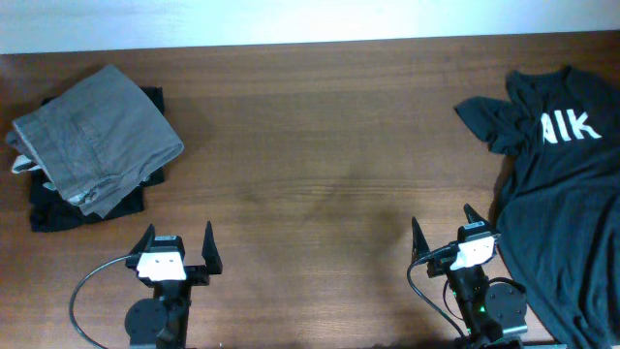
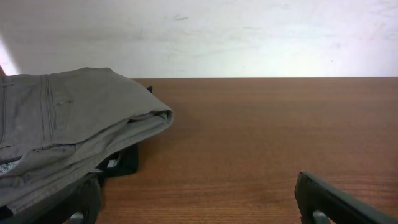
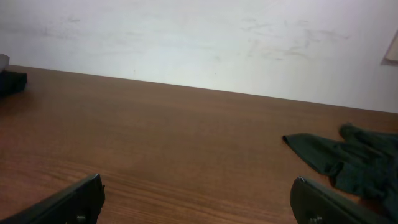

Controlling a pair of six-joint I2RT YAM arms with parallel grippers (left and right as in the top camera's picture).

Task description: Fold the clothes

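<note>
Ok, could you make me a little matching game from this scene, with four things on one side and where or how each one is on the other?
Things:
1. T-shirt
2. grey trousers
3. black garment
4. left end effector

Descriptions:
A. lying beneath the grey trousers
B. rumpled and unfolded at the right, white letters showing
C. open, holding nothing
D. folded, on top of the pile at the far left

Pairs: 1-B, 2-D, 3-A, 4-C.
</note>
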